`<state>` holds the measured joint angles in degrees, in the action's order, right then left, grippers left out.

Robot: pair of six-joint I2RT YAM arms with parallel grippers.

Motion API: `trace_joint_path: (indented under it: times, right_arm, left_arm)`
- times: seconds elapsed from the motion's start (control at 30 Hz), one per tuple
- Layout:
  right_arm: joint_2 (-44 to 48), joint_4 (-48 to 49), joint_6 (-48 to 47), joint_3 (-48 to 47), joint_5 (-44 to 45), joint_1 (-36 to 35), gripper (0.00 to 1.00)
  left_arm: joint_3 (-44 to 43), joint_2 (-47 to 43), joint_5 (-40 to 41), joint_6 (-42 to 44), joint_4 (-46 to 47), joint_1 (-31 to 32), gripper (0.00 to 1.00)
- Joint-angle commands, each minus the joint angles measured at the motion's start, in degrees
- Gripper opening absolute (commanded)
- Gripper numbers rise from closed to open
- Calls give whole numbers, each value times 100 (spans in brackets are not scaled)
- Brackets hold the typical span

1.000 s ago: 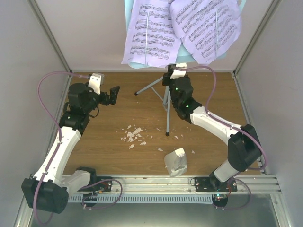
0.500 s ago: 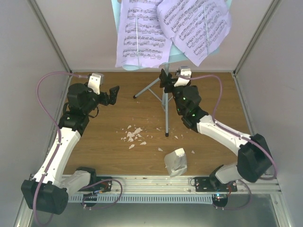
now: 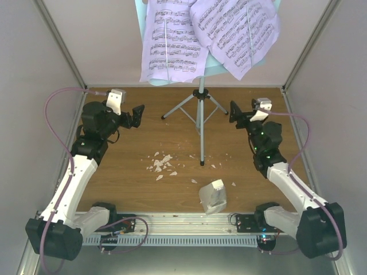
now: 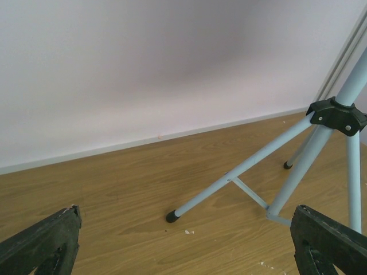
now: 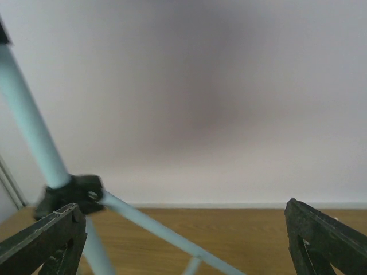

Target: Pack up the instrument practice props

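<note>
The pale-blue music stand (image 3: 200, 123) stands upright on its tripod at the back middle of the table. Its tray (image 3: 213, 68) carries lavender-white sheet music pages (image 3: 171, 41), two overlapping sheets. The white metronome (image 3: 212, 196) with its clear cover lies near the front edge. My left gripper (image 3: 137, 114) hangs open to the left of the stand; the left wrist view shows a stand leg (image 4: 241, 169) ahead of the gripper (image 4: 183, 246). My right gripper (image 3: 236, 112) is open to the right of the stand, apart from it. The stand's pole (image 5: 31, 132) shows at the left of the right wrist view.
Small white crumbs (image 3: 161, 163) are scattered on the wooden table left of the stand's front foot. Grey walls (image 3: 46, 46) close in the back and both sides. A metal rail (image 3: 183, 220) with the arm bases runs along the near edge.
My right gripper has opened, let go of the stand's pole and drawn back to the right. The stand and its pages shifted slightly left. The left arm has not moved.
</note>
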<state>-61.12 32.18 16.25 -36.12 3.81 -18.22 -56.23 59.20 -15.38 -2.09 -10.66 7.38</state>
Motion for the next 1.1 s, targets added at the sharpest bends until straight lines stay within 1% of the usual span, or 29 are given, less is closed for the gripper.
trace_joint_path:
  times: [0.0, 0.07, 0.13, 0.23, 0.3, 0.47, 0.6, 0.67, 0.8, 0.93, 1.0, 1.07]
  right_arm:
    - [-373, 312, -11, 237, -2281, 978, 95]
    - [-843, 437, -322, 79, -3223, 1286, 95]
    - [-1350, 315, -743, -299, -4058, 1416, 95]
    - [-2107, -142, -1387, -990, -4766, 1454, 95]
    - [-2591, -555, -1756, -1512, -5062, 1453, 93]
    - [-3468, -1185, -2520, -2416, -5270, 1451, 86]
    - [-3857, -1591, -3109, -2850, -5301, 1399, 82]
    - [-4001, -1663, -3323, -2965, -5370, 1328, 81]
    - [-4259, -1595, -3459, -3163, -5430, 1223, 85]
    - [-4522, -1399, -3500, -3379, -5388, 1160, 83]
    - [-4620, -1378, -3545, -3496, -5347, 1114, 79]
    - [-4681, -1429, -3646, -3600, -5305, 1034, 71]
  left_arm:
    - [50, -96, -17, -8, 240, -26, 99]
    - [59, -87, -29, -11, 249, -27, 99]
    - [59, -76, -27, -3, 248, -24, 99]
    - [59, -67, -28, -2, 248, -18, 99]
    - [59, -77, -34, 5, 251, -18, 99]
    - [68, -61, -34, 13, 253, -22, 99]
    - [59, -41, -58, -1, 249, -22, 99]
    - [59, -32, -71, 2, 252, -22, 99]
    - [55, -6, -81, 1, 239, -17, 99]
    - [50, 36, -92, -9, 236, -23, 99]
    - [50, 55, -95, -11, 233, -20, 99]
    - [50, 64, -85, -11, 235, -22, 99]
